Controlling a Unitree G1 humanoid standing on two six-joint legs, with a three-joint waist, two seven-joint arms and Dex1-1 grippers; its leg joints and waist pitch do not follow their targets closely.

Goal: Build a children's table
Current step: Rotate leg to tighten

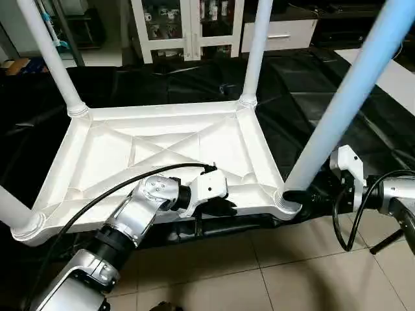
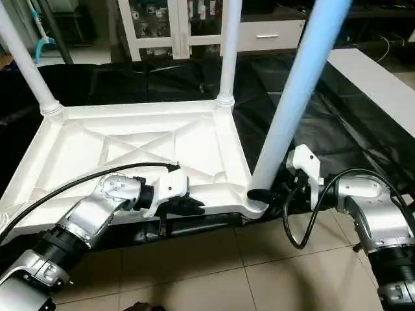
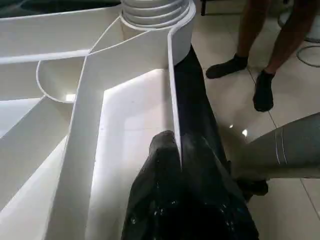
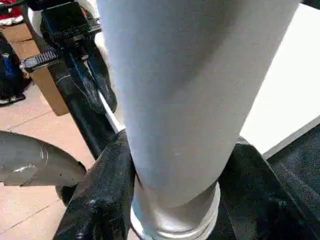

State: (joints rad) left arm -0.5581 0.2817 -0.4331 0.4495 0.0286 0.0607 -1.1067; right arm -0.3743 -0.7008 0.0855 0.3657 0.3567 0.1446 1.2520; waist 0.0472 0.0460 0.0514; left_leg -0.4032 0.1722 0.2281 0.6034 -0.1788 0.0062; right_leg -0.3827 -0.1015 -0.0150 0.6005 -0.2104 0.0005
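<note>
The children's table top (image 1: 162,146) lies upside down, its X-ribbed underside facing up. White legs stand in its corner sockets: far left (image 1: 52,58), far right (image 1: 256,52), near left (image 1: 10,207) and near right (image 1: 343,103). My left gripper (image 1: 217,206) is shut on the top's near rim, one black finger on each side of the thin wall (image 3: 172,100). My right gripper (image 1: 295,194) is at the base of the near-right leg (image 4: 190,100), just above the socket. Its fingers (image 4: 107,195) press against both sides of the tube.
The table rests on a low surface draped in black sheeting (image 1: 305,84). Tiled floor (image 1: 259,272) runs along the near side. A white glass-door cabinet (image 1: 188,26) stands behind. A person's legs in dark socks (image 3: 250,55) stand on the floor beyond the rim.
</note>
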